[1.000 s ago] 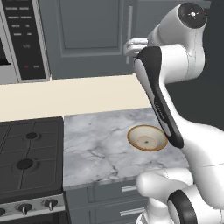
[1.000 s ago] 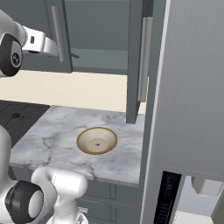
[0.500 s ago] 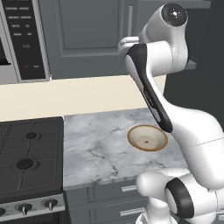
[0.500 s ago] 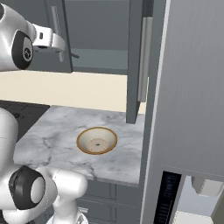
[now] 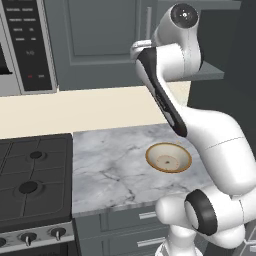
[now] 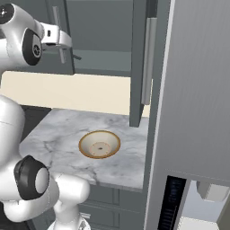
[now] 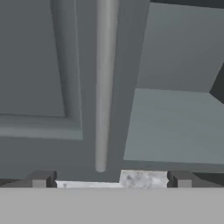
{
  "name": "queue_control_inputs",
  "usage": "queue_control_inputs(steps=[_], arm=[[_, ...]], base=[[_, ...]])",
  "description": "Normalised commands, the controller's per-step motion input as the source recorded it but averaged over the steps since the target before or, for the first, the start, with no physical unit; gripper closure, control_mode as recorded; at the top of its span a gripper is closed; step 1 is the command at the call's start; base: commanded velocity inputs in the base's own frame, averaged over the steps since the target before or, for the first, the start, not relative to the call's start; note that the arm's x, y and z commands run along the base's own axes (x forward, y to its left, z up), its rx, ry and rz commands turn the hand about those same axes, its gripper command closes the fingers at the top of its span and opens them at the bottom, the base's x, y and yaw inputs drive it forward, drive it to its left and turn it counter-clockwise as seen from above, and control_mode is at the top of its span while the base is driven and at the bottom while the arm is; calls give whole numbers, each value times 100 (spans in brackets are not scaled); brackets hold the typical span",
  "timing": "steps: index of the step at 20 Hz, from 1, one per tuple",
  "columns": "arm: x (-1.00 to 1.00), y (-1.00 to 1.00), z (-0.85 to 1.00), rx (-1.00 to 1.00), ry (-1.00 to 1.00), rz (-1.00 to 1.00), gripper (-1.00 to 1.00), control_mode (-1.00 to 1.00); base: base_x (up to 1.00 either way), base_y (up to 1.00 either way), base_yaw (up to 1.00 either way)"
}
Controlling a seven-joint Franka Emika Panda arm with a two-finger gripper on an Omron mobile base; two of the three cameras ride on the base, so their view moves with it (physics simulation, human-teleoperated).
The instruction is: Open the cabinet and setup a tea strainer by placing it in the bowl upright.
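Note:
The dark grey cabinet has its left door point(image 5: 100, 40) closed and its right door point(image 6: 138, 63) swung open, baring a grey shelf point(image 7: 175, 127). My gripper point(image 7: 111, 179) is open and raised in front of the left door. The lower end of that door's silver bar handle point(image 7: 104, 87) stands just beyond the gap between the fingertips point(image 7: 41, 178), without touching them. From the sides the gripper point(image 5: 140, 46) point(image 6: 67, 43) is seen close to this handle point(image 6: 57, 27). The bowl point(image 5: 168, 157) point(image 6: 99, 144) sits below on the marble counter. The tea strainer's dark handle sticks out from behind the left door on the shelf.
A black stovetop point(image 5: 30, 175) lies left of the marble counter point(image 5: 110, 170), and a microwave point(image 5: 25, 45) hangs above it. A tall grey panel point(image 6: 197, 90) stands on the right beside the open door. Drawers point(image 5: 135, 220) run under the counter.
The arm has swung and the hand has come closer to the left door's handle. The bowl and both doors have stayed where they were.

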Motion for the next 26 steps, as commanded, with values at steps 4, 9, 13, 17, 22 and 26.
queue_control_inputs(steps=[4,9,13,17,22,26], arm=[[39,5,0,0,0,0,-100,-100],[32,12,0,-1,0,-3,-100,-100],[27,10,0,-7,0,-6,-100,-100],[25,1,0,-7,0,-7,-100,-100],[29,-2,-1,-1,0,-1,-100,-100],[31,-4,-8,0,0,0,-100,-100]], base=[[0,0,0],[0,0,0],[0,0,0],[0,0,0],[0,0,0],[0,0,0]])
